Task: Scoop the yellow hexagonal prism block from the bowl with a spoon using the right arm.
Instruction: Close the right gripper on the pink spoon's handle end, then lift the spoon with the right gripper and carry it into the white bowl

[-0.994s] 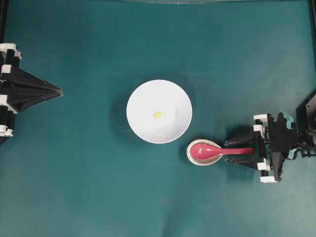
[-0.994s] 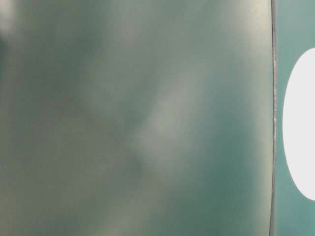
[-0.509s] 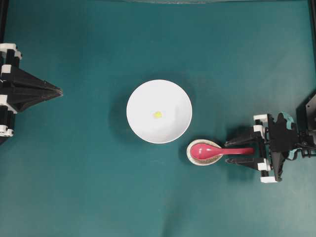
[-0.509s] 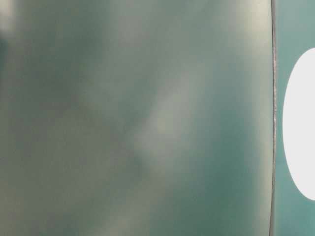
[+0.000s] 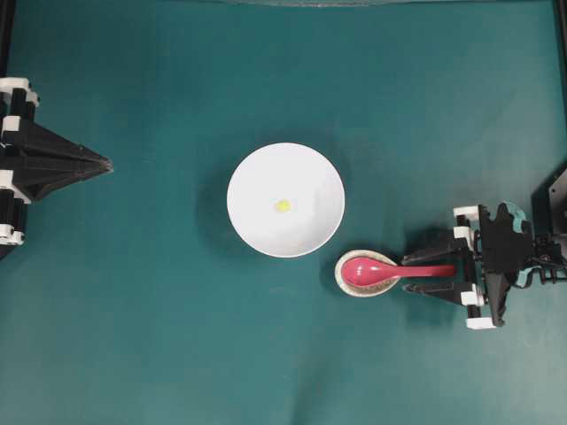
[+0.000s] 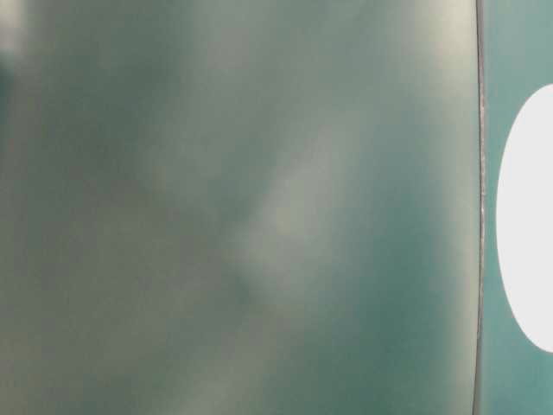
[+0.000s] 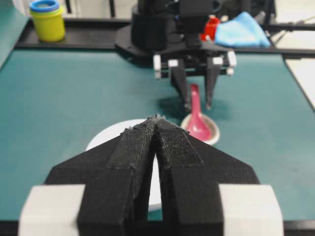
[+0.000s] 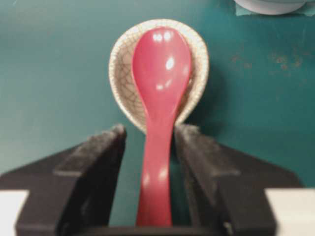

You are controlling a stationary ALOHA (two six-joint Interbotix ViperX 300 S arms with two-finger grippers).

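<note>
In the overhead view the white bowl point(image 5: 285, 200) sits at the centre of the teal desk point(image 5: 177, 336), and the tiny yellow block point(image 5: 282, 205) lies on its floor, near the middle. At about four o'clock from the bowl, just beside its rim, is a small speckled rest point(image 5: 347, 283) with the scoop of the pink-red spoon point(image 5: 381, 271) lying in it; the handle runs toward three o'clock.

The right gripper point(image 5: 427, 274) is at the spoon's handle end, one finger on each side. In the right wrist view the handle passes between the two black fingers point(image 8: 96, 157), with a strip of desk showing on both sides, so the jaws are parted around the handle and not pressed on it. Nothing is grasped; the spoon rests on the speckled dish.

The left gripper point(image 5: 104, 164) is at the nine o'clock edge of the desk, well apart from the bowl, its point aimed toward three o'clock. In the left wrist view its ribbed fingers point(image 7: 170, 147) meet at the tips, clenched on nothing.

In that same view a yellow tub point(image 7: 47, 22) with a blue rim stands at eleven o'clock beyond the desk, and a blue cloth point(image 7: 241, 32) at one o'clock.

The table-level view is a blur of green, with only a white edge of the bowl point(image 6: 527, 216) at three o'clock.
</note>
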